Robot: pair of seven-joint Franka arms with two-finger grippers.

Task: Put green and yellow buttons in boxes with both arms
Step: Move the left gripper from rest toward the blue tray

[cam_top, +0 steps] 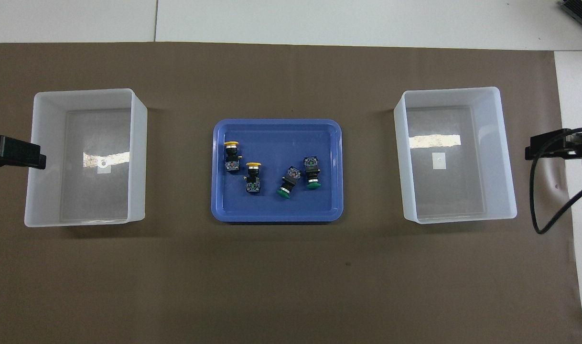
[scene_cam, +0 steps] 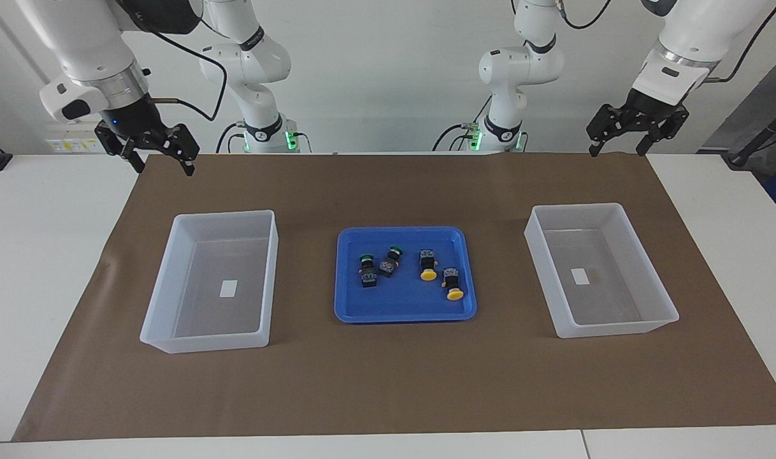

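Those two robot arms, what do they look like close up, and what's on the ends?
Both arms are glossy white, built of rounded jointed segments with black bands at the joints. Each has a silver ring at the wrist, then a black two-finger claw: right gripper, left gripper. Black cables loop along them, and green lights glow at their bases.

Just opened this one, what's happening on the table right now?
Nothing is being handled yet. Two green buttons and two yellow buttons lie in the blue tray at the middle of the brown mat. A box sits toward each end, holding no buttons. The right gripper and left gripper hang open in the air near the two ends of the mat, holding nothing.
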